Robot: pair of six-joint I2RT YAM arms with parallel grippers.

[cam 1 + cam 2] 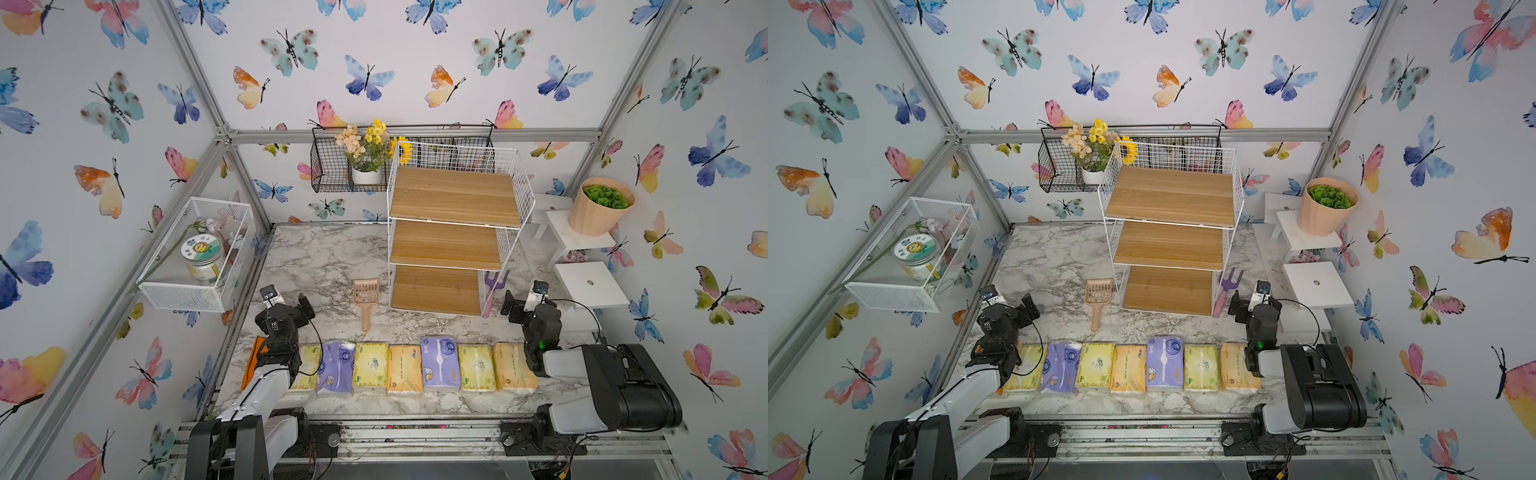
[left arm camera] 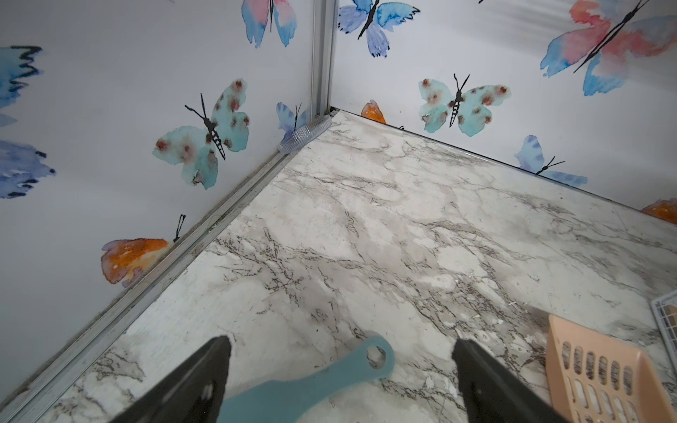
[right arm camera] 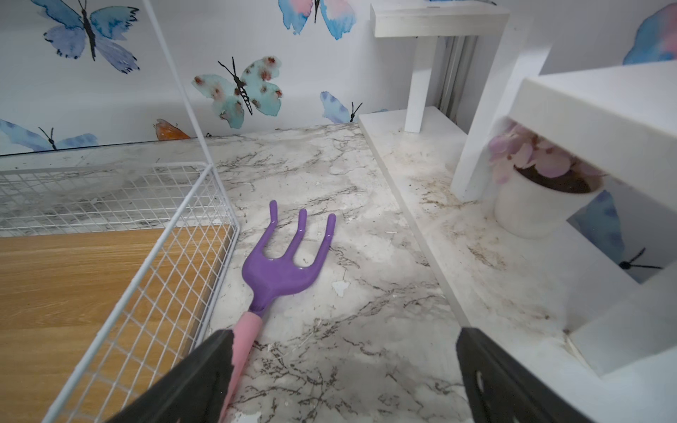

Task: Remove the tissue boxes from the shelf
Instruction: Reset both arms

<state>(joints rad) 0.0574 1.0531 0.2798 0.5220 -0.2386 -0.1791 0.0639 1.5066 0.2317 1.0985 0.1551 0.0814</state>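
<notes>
Far left, fixed to the wall: white mesh basket [image 1: 166,286] with a lidded jar inside. Next, left pincer [image 2: 339,344], spread wide and gripping nothing, low over the marble worktop [image 1: 324,257], with a teal handle [image 2: 293,395] lying under the gap in the left wrist view. Along the near edge of the worktop, well apart from the shelf: row of eight tissue packs [image 1: 404,370], side by side and touching. First in the row, the bright orange pack [image 1: 254,357] with black trim, half hidden under the left arm; then yellow-green, purple, yellow-green, light orange, purple, yellow-green, light orange. Behind the row, flat on the worktop: peach slotted scoop [image 1: 365,297], just beside the lowest tier. On the back wall: black wire basket [image 1: 328,166] with a white pot of flowers. Right of the scoop: shelf [image 1: 455,195], white wire frame with three wooden tiers, upright. Just right of it: purple garden fork [image 3: 285,263] with a pink handle, flat on the worktop. Then right pincer [image 3: 346,332], spread wide, closed on nothing, the pink handle passing under one finger. Far right: white stepped stand [image 1: 590,286] carrying a peach pot [image 1: 598,212] of green leaves.
</notes>
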